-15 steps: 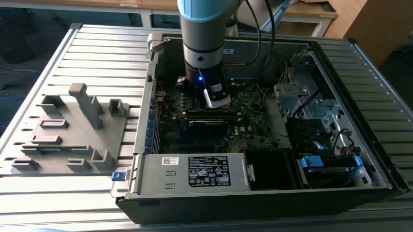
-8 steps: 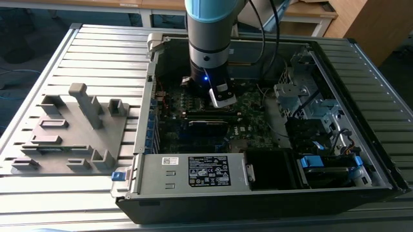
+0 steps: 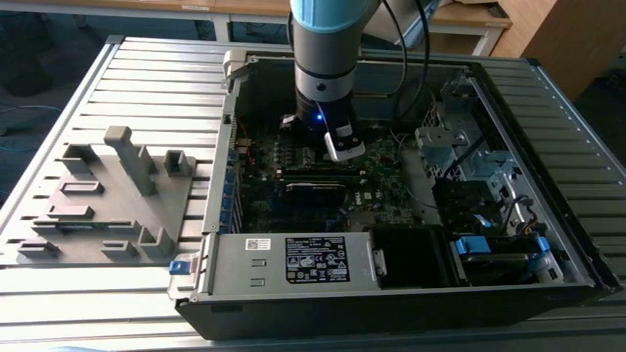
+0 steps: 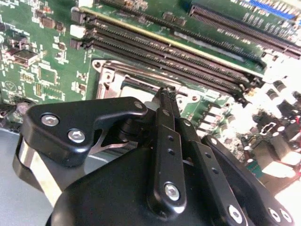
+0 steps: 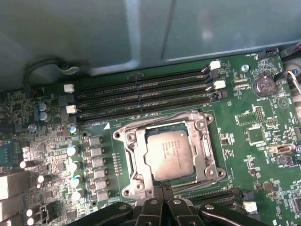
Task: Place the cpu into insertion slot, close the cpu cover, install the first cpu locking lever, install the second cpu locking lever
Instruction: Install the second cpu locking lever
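1. Inside the open computer case (image 3: 411, 220) on the slatted table (image 3: 146, 81), the arm (image 3: 328, 66) reaches straight down over the green motherboard (image 5: 254, 136).
2. Gripper (image 5: 162, 188): in both wrist views the black fingers (image 4: 164, 136) lie pressed together with nothing between them, their tips at the near edge of the insertion slot (image 5: 165, 153).
3. CPU (image 5: 168, 153): silvery face up, seated flat in the insertion slot.
4. CPU cover (image 5: 134, 160): silvery frame lying down around the chip, which shows through its central window.
5. Memory slots (image 5: 141, 94): four long black rows just beside the socket, on the side away from the gripper.
6. Grey fixture plate (image 3: 102, 198): on the table at the exterior view's left, close beside the case.
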`<action>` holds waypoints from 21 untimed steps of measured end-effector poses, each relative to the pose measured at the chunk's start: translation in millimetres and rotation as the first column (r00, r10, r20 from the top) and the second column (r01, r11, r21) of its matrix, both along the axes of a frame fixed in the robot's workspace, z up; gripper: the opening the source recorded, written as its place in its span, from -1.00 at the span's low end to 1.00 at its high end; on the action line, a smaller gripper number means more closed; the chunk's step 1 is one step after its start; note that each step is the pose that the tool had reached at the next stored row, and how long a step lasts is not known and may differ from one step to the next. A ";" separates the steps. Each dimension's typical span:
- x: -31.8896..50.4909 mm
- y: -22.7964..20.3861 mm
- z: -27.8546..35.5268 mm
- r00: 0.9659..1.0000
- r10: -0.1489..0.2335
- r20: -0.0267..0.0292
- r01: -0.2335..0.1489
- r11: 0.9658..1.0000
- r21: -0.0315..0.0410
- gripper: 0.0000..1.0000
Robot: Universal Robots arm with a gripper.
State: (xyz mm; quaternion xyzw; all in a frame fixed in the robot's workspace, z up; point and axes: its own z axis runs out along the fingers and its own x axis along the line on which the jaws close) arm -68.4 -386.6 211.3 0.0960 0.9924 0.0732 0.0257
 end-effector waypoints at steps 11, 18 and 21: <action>5.0 14.3 -0.1 1.000 0.000 0.000 0.000 1.000 0.000 -0.79; 13.3 19.5 -0.3 1.000 0.000 0.000 0.000 1.000 0.000 -0.79; 17.1 19.9 -0.3 1.000 0.000 0.000 0.000 1.000 0.000 -0.79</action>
